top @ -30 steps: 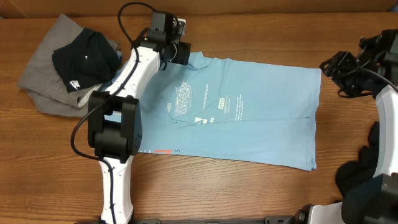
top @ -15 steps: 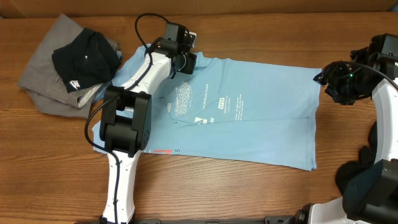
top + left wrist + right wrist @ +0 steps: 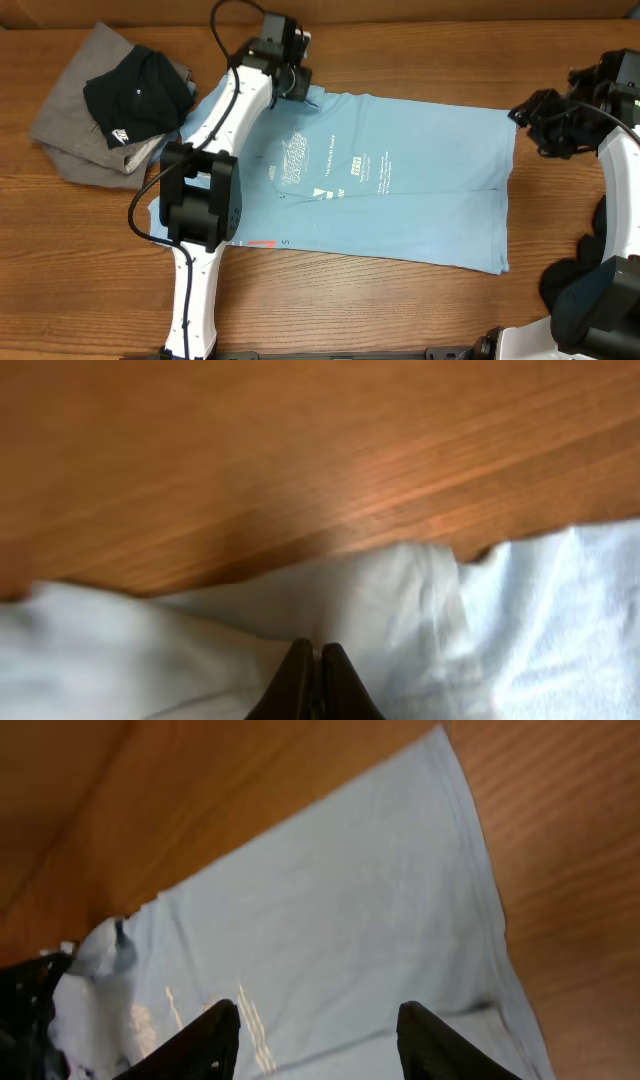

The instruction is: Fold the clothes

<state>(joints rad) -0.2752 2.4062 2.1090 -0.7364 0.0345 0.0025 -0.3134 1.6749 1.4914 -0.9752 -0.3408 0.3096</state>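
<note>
A light blue T-shirt (image 3: 420,190) with white chest print lies spread flat on the wooden table (image 3: 350,310), collar to the left. My left gripper (image 3: 303,92) is at the shirt's far edge, left of the middle. In the left wrist view its gripper (image 3: 318,656) has both tips pressed together, with pale fabric (image 3: 400,610) bunched around them. My right gripper (image 3: 532,112) hovers by the shirt's far right corner. In the right wrist view this gripper (image 3: 318,1020) is open above the flat blue cloth (image 3: 330,910), holding nothing.
A black T-shirt (image 3: 135,95) lies crumpled on a grey one (image 3: 65,135) at the table's far left. The left arm (image 3: 195,200) stretches across the blue shirt's left side. Bare wood (image 3: 560,870) shows beyond the shirt's hem.
My left gripper has gone from open to shut at the shirt's far edge and shifted slightly back. The right gripper swung a little near the shirt's far right corner and stays open.
</note>
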